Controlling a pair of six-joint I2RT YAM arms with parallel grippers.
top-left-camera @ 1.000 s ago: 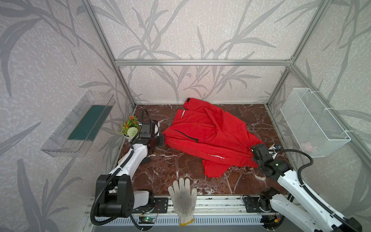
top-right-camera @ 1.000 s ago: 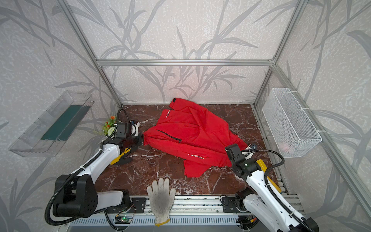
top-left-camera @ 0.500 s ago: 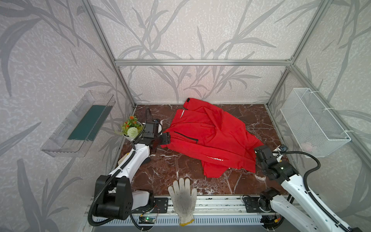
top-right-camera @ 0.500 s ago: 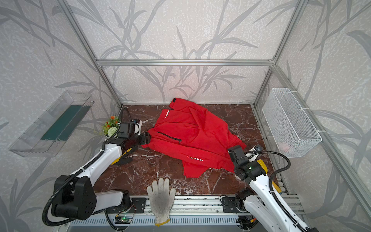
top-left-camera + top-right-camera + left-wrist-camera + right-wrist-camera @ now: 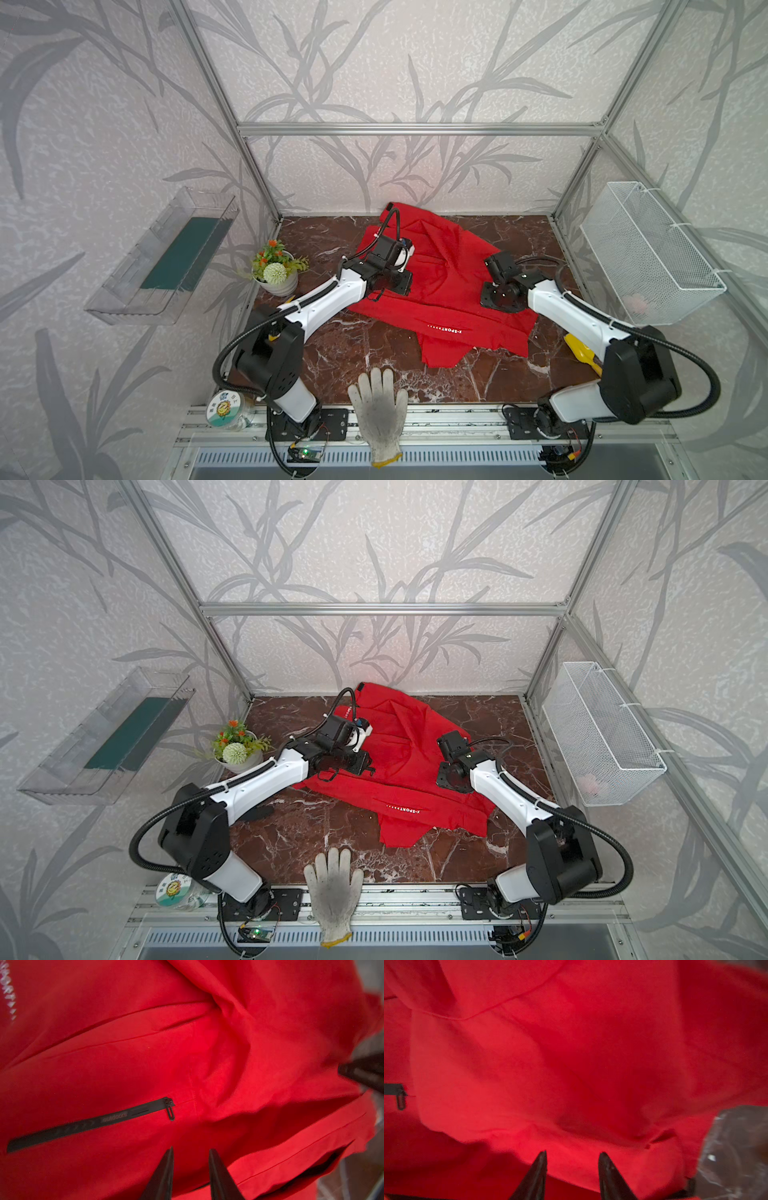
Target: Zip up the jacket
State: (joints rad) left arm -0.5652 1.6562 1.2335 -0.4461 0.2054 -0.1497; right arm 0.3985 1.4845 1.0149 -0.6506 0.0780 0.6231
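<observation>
The red jacket [image 5: 449, 282] lies crumpled on the marble floor in both top views, its white lettering [image 5: 444, 330] near the front. My left gripper [image 5: 397, 284] hovers over the jacket's left part. In the left wrist view that gripper [image 5: 191, 1150] is open, with only red cloth below the gap; the black pocket zipper [image 5: 89, 1124] and its pull [image 5: 170, 1109] lie just beyond. My right gripper [image 5: 500, 297] hangs over the jacket's right part and is open [image 5: 572, 1155] above a fold. The front zipper is hidden.
A white glove [image 5: 380, 411] lies over the front rail. A potted plant [image 5: 276, 270] stands at the left, a wire basket [image 5: 648, 253] hangs on the right wall, a clear tray [image 5: 166, 257] on the left wall. A yellow object [image 5: 582, 353] lies under the right arm.
Both arms have swung inward from the jacket's outer edges to above its middle. Both grippers' fingers now stand apart. The jacket has barely shifted.
</observation>
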